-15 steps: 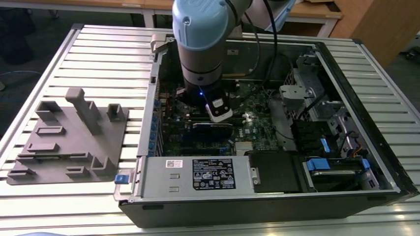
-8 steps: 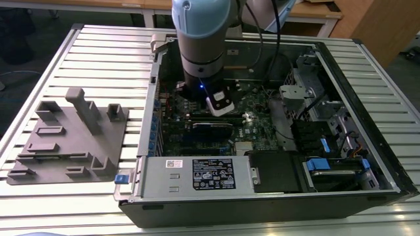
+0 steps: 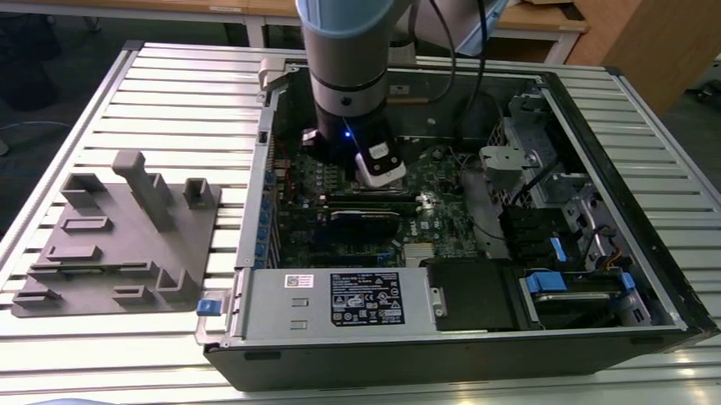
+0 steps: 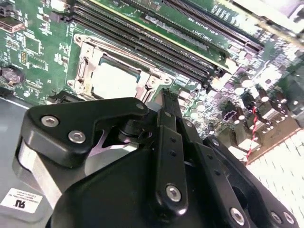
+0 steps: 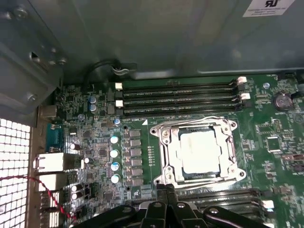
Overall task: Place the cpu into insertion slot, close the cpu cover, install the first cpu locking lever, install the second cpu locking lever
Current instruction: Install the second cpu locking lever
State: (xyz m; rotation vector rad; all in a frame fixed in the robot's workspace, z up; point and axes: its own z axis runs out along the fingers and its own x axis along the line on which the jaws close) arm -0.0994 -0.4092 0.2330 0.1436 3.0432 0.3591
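Observation:
The cpu (image 5: pixel 199 151) lies flat in the insertion slot (image 5: pixel 190 175) on the green board, its pale metal top showing. The silvery cpu cover (image 5: pixel 166 152) lies down around it as a frame. A thin wire lever (image 5: pixel 190 119) runs along one side of the cover. The second wrist view shows the same cpu (image 4: pixel 113 80) and cover (image 4: pixel 88 61) past my black gripper (image 4: pixel 164 97). The gripper (image 5: pixel 164 190) is shut on nothing and stands just beside a corner of the socket. In the exterior view my arm (image 3: pixel 349 101) reaches down into the open computer case and hides the socket.
Long black memory slots (image 5: pixel 175 97) run along both sides of the socket. Capacitors (image 5: pixel 114 159) and rear ports (image 5: pixel 50 161) stand close by. A grey fixture plate (image 3: pixel 118 236) lies at the exterior view's left. The labelled power supply (image 3: pixel 338 299) and drive bays (image 3: pixel 552 283) line the case's near side.

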